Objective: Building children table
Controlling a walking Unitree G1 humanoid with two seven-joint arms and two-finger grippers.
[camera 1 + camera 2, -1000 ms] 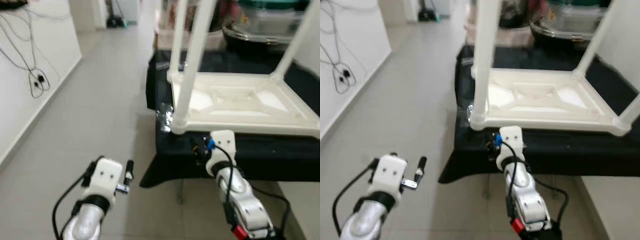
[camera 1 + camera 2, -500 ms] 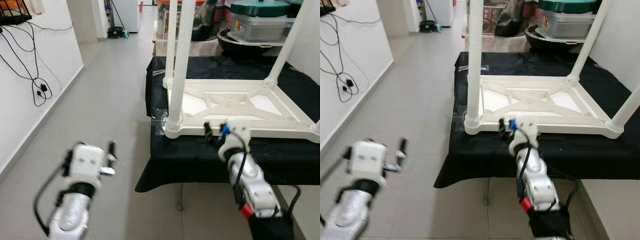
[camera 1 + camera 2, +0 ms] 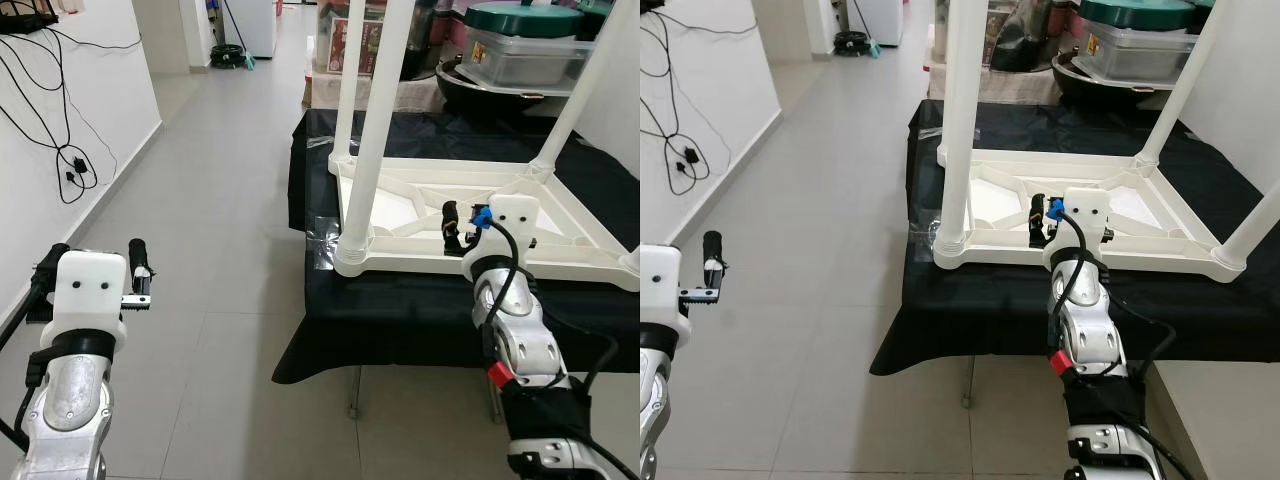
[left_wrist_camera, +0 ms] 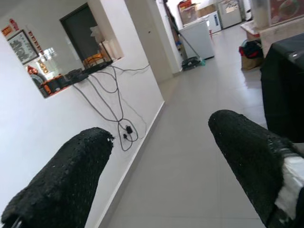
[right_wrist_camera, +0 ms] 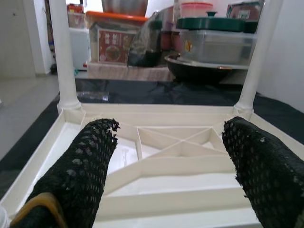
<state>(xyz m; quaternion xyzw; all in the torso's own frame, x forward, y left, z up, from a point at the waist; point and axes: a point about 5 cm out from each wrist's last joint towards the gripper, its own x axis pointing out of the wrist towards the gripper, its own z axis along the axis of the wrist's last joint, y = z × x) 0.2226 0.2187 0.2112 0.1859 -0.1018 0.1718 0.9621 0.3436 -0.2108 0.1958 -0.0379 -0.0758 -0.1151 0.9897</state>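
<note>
Both jaws gape, holding nothing. Upside down on the black-draped bench [image 3: 400, 310] lies the white children's table [image 3: 480, 215]; the right gripper [image 5: 166, 161] hovers at its near rim, the left gripper [image 4: 156, 161] over open floor [image 3: 220, 230] beside it. Leg tops are cut off.

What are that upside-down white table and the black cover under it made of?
The table looks like moulded plastic: smooth cream surface, with ribs cast into its underside and round tube legs. The cover appears to be matte black cloth, as it hangs in soft folds over the edge.
</note>
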